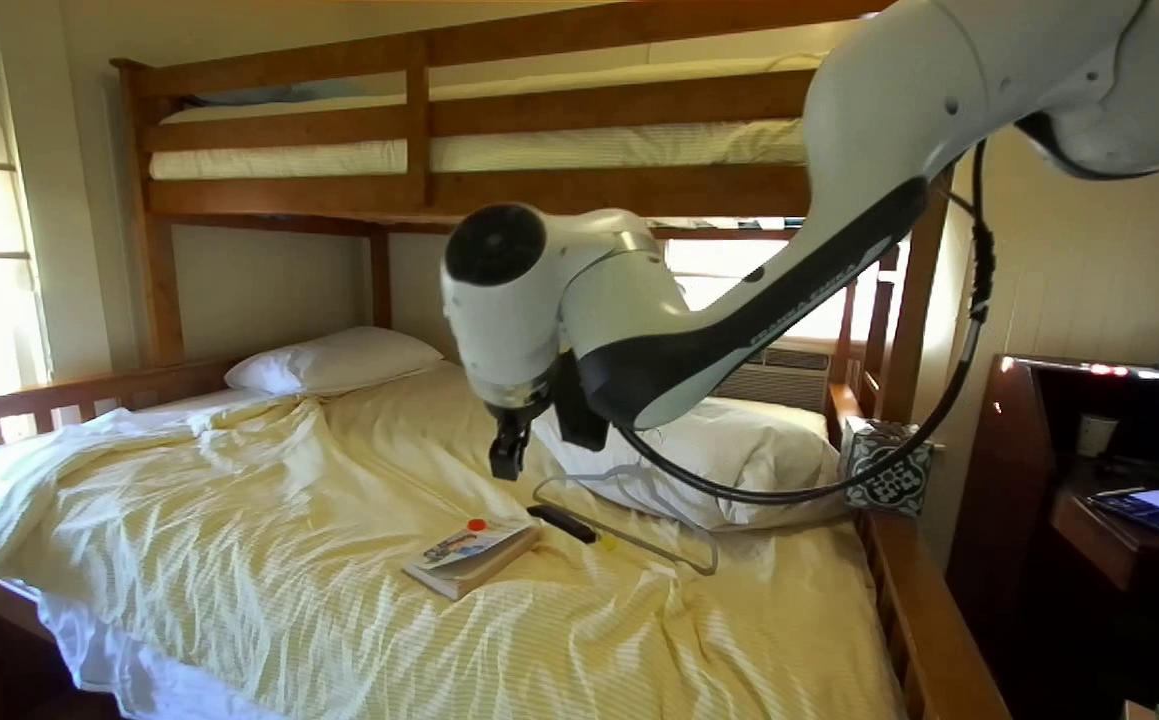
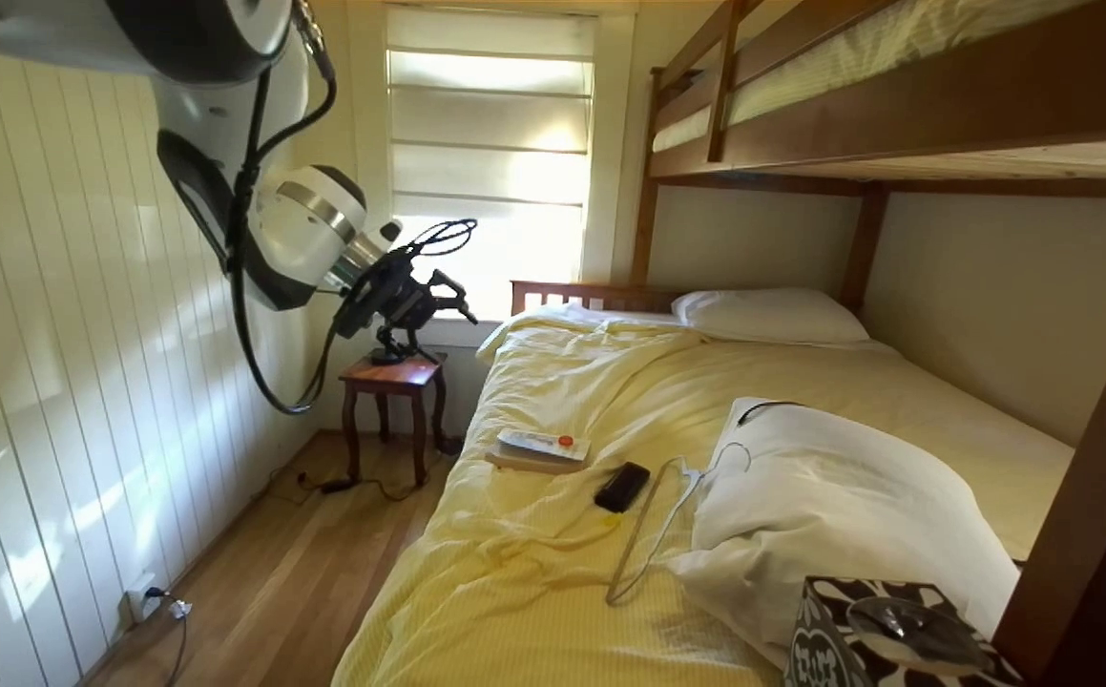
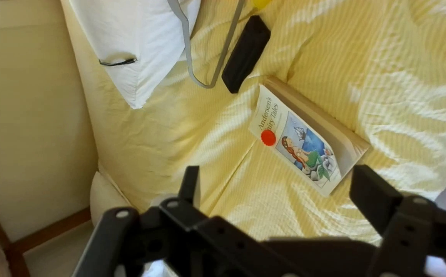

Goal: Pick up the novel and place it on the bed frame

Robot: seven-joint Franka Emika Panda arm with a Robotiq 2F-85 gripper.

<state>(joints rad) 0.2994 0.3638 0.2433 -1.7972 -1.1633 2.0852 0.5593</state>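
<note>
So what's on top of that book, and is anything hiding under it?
A small round red disc sits on the book, partly over its title. The book lies on yellow striped bedding; the patch right beneath is covered, so I can't tell if anything's hiding there.

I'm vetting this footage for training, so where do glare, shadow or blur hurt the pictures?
In an exterior view, the lower part of the window burns out to white; in an exterior view, the dark wooden furniture sinks into near-black; in the wrist view, the end effector looks soft, though the novel is sharp enough to read.
</note>
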